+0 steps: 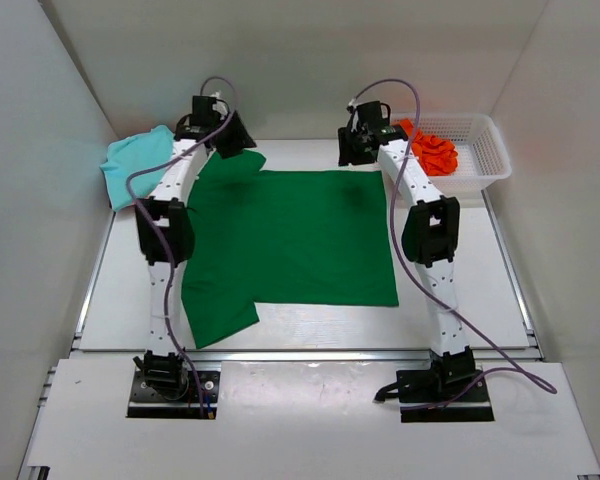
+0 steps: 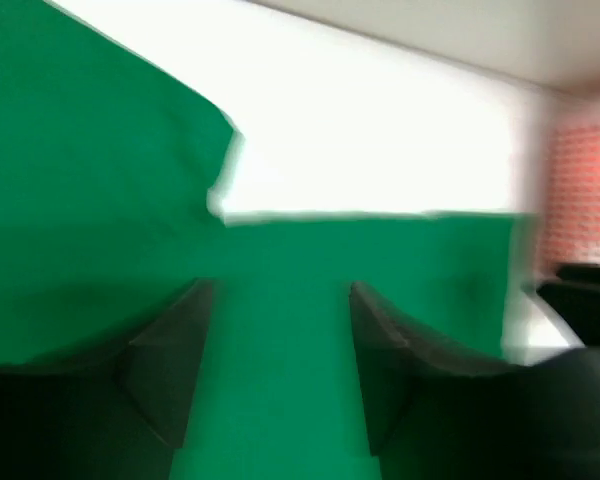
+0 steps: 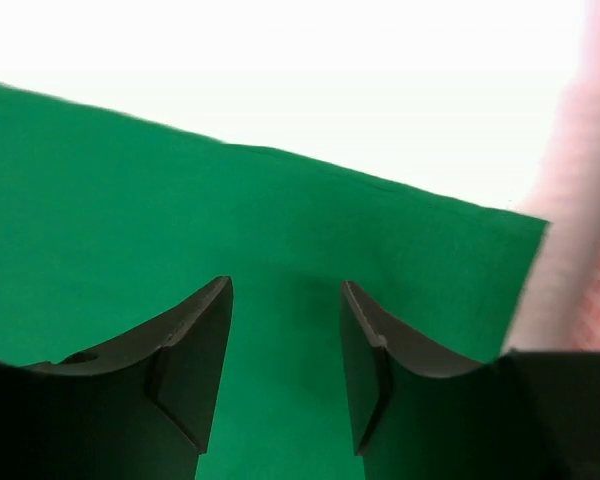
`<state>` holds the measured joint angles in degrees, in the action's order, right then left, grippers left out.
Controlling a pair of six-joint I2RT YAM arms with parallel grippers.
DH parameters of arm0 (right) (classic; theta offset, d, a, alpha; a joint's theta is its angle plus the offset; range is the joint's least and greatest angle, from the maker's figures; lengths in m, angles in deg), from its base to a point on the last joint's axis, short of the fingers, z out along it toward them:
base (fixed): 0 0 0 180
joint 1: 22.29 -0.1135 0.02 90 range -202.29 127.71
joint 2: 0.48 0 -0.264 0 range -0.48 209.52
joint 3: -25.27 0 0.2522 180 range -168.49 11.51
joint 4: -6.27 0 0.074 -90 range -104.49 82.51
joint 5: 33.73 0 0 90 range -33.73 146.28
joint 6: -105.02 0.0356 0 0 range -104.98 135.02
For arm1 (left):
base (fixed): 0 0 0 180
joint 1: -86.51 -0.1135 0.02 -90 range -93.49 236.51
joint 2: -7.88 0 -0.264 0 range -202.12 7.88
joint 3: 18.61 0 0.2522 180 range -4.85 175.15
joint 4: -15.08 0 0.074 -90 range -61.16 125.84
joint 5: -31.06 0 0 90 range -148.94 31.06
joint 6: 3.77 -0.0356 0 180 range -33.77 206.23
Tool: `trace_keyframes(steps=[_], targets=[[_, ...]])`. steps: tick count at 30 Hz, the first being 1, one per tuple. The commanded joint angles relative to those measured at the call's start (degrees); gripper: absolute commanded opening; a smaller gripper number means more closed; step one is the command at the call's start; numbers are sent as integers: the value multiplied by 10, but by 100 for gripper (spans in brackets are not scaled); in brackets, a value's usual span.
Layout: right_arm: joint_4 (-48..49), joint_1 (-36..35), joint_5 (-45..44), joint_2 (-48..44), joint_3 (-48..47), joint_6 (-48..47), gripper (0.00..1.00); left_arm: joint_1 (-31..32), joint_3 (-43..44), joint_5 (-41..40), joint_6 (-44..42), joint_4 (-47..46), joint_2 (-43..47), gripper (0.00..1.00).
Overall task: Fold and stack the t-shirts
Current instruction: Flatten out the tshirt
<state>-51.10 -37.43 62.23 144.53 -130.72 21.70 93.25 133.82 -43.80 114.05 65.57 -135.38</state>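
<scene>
Three shirts are showing. A dark green short-sleeved cloth t-shirt [image 1: 300,235] is lying spread flat across the middle of the top view, one sleeve reaching toward the upper left and the other toward the lower left. It is covering much of the white table [image 1: 320,325]. A teal cloth t-shirt [image 1: 135,162] is sitting bunched at the upper left of the frame, against the side wall. A bright orange cloth t-shirt [image 1: 432,152] is lying crumpled inside a white plastic mesh basket [image 1: 488,152] at the upper right.

The left gripper [image 2: 280,287] is hanging over the green shirt near its upper-left sleeve. Its two dark fingers [image 2: 170,350] are standing well apart with only flat green cloth showing between them — nothing is being held. The right gripper [image 3: 285,283] is hanging over the shirt's upper-right corner, just beside the basket. Its fingers [image 3: 195,350] are likewise standing apart over the cloth and are gripping nothing. The left wrist view is blurring.
</scene>
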Motion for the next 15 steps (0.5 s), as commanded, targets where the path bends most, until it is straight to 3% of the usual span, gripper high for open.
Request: trace_keyframes(steps=[1,2,4,5,6,7,8,9,10,11,14,15], targets=[[21,-27,-34,-146,34,-38,45,-35,-102,88,32,-51,178,34],[17,-34,-57,-188,58,-53,46,-48,-183,132,46,-60,225,0],[20,-40,-95,-255,175,-48,46,-53,-325,138,30,-95,315,0],[33,-39,-93,-308,215,-46,35,-59,-395,126,8,-91,370,0],[53,-32,-86,-365,299,-30,17,-58,-450,107,-9,-69,420,0],[63,-31,-75,-397,387,-28,7,-60,-481,70,-16,-46,448,0],[72,-29,-68,-453,429,-23,4,-59,-538,50,-28,-32,499,0],[74,-30,-70,-503,501,-18,5,-58,-599,12,-29,-12,551,40],[71,-34,-73,-547,560,-24,5,-60,-662,-25,-31,2,576,61],[59,-33,-79,-567,588,-20,6,-65,-691,-45,-28,15,623,61],[56,-37,-72,-663,735,-11,9,-49,-797,-150,-32,50,697,25],[64,-33,-63,-677,756,1,10,-47,-828,-150,-36,57,711,18]])
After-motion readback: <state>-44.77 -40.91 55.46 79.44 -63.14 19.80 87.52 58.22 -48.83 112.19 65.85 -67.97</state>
